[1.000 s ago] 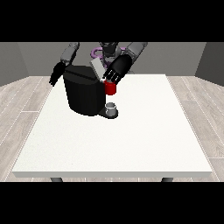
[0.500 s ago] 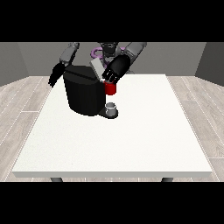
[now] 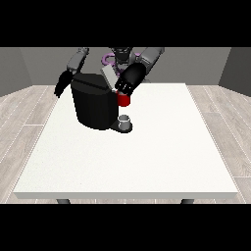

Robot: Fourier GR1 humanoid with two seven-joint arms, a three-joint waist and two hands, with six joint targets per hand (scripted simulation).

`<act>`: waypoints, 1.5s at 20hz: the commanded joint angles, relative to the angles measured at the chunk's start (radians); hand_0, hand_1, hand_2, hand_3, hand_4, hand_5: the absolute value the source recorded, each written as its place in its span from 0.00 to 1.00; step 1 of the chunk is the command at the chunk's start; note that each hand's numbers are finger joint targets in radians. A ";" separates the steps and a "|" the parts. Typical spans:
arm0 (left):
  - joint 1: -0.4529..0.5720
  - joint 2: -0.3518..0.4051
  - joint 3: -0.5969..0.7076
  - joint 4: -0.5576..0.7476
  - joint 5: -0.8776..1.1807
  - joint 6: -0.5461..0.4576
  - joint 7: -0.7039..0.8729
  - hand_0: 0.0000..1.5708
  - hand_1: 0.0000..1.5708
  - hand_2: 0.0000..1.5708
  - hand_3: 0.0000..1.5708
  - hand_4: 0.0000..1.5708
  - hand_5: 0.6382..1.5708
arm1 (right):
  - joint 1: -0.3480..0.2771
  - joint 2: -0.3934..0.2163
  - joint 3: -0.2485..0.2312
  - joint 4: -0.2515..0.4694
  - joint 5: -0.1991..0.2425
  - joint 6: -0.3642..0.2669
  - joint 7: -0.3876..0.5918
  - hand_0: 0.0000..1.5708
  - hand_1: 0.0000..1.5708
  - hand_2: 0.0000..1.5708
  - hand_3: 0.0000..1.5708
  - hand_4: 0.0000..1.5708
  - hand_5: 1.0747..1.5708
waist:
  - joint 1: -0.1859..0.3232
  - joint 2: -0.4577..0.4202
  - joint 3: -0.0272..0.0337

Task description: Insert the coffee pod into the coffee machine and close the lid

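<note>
**Hand at the machine's raised lid**

We see the hand at the view's right point(image 3: 129, 82) in the upper middle of the frame, black, just above a red thing at the machine point(image 3: 123, 99) and against the lower end of the grey lid point(image 3: 110, 77), which stands tilted up. Whether its fingers are spread or curled we cannot tell. The hand at the view's left point(image 3: 62, 85) hangs at the upper left, beside the back edge of the coffee machine point(image 3: 95, 104), apart from it; its fingers we cannot make out either.

The machine is a black block on the white worktop point(image 3: 147, 157), towards its far left part. At its foot, on the dark base, stands a small grey thing point(image 3: 125, 120), directly below the red one; we cannot tell it for the pod
</note>
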 commanded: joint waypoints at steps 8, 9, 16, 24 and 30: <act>-0.018 0.041 -0.007 0.044 -0.051 0.063 -0.049 0.71 0.71 0.72 0.65 0.00 1.00 | -0.033 0.058 0.052 -0.050 0.044 -0.057 0.032 0.00 0.00 0.00 0.00 0.00 1.00 | -0.031 0.066 -0.0003; 0.000 0.017 -0.005 0.028 -0.036 0.047 -0.050 0.71 0.71 0.72 0.63 0.00 1.00 | -0.025 0.008 0.008 -0.017 -0.004 0.005 0.042 0.00 0.00 0.00 0.00 0.03 1.00 | -0.010 0.027 0.0000; -0.060 0.040 0.025 0.018 -0.028 0.078 -0.074 0.78 0.78 0.76 0.60 0.00 1.00 | -0.009 0.032 0.044 -0.008 0.055 -0.047 -0.003 0.00 0.00 0.00 0.00 0.07 1.00 | -0.031 0.063 0.0000; -0.028 0.073 0.010 0.025 -0.057 0.107 -0.143 0.78 0.78 0.75 0.56 0.00 1.00 | -0.025 0.004 0.019 -0.027 0.019 -0.008 -0.004 0.00 0.00 0.00 0.00 0.12 1.00 | -0.035 0.077 0.0001; -0.008 0.085 -0.005 0.026 -0.091 0.168 -0.190 0.52 0.52 0.58 0.42 0.00 1.00 | -0.017 0.028 0.054 -0.045 0.061 -0.040 0.042 0.00 0.00 0.00 0.00 0.13 1.00 | -0.031 0.083 -0.0005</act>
